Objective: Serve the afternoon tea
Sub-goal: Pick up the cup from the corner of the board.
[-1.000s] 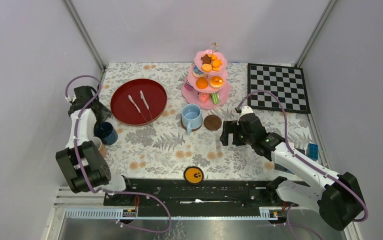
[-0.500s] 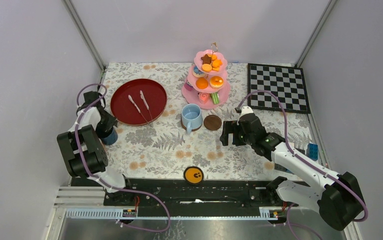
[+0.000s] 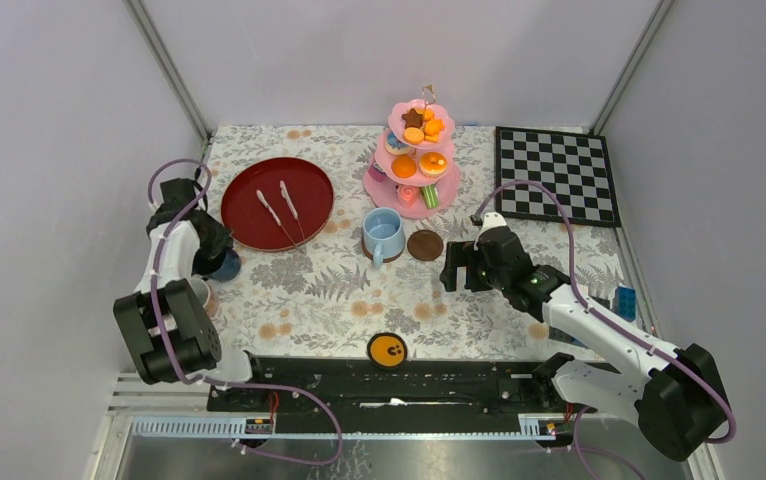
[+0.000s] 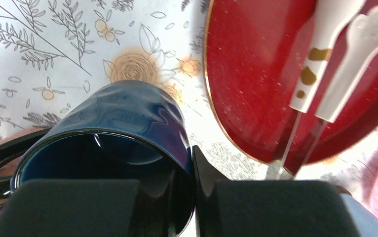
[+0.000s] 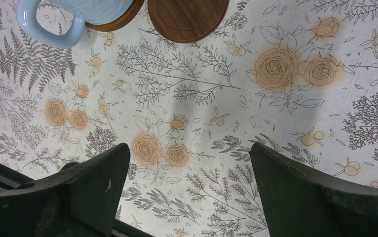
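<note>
Left end effector [image 4: 194, 197] tilted down, clamping dark-blue cup [image 4: 128, 113] wall.

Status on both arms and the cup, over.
Left gripper clamped on wall of dark-blue cup. Right gripper open, empty, over cloth near bare saucer. Red plate close beside cup.

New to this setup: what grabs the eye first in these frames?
The pink three-tier cake stand, stacked with orange pastries, towers at the back centre. Left of it lies a red plate holding two white-handled utensils, and at the back right sits a chessboard. At the left edge, the left gripper pinches the wall of a dark-blue cup.
</note>
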Available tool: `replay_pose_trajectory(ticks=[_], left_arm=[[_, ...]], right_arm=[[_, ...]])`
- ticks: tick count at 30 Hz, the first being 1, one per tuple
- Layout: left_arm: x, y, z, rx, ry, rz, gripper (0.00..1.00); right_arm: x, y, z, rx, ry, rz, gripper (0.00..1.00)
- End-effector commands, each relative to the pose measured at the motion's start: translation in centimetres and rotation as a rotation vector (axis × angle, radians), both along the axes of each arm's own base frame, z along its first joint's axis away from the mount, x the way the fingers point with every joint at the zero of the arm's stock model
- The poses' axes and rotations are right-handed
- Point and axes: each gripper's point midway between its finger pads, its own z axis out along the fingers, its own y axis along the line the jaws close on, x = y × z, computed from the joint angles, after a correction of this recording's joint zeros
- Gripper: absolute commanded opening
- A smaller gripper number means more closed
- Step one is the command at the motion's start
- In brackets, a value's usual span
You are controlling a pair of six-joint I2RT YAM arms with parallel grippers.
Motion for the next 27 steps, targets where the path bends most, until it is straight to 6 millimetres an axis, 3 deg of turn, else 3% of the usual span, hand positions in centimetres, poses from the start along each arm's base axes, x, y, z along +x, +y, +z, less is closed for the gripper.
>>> replay_pose_trajectory(ticks=[1,5,9,15,18,22,24,27], left_arm=[[1.6,-1.4,7.7,-0.006,-0.199,-0.037,0.00],[1.9,-3.6,12.8,0.036,-0.301,-0.109,0.00],[2.1,-8.0,16.0,0.034,-0.343,-0.189,0.00],[2.8,-18.4,20.3,-0.185,-0.481,-0.327,0.00],[3.3,-24.6,22.4,-0.227,-0.562,-0.540,0.00],[2.2,-32.4,22.6,-0.129,-0.581,-0.895,0.00],[1.0,-35.2,22.6,-0.049,-0.607,-1.067,0.00],[-1.6,-37.6,22.0,0.125,-0.646,-1.364,0.00]], right_arm=[[0.9,-0.2,1.2,-0.011,-0.040,-0.012,1.00],[1.1,0.0,1.5,-0.007,-0.043,-0.010,1.00],[1.4,0.1,1.6,-0.009,-0.045,-0.014,1.00],[1.9,1.2,2.7,0.022,-0.087,0.039,1.00],[2.1,1.8,3.7,0.045,-0.104,0.061,1.00],[2.1,1.1,4.9,0.051,-0.135,0.022,1.00],[2.1,0.3,5.9,0.056,-0.179,-0.010,1.00],[2.0,-0.5,7.5,0.065,-0.248,-0.032,0.99]])
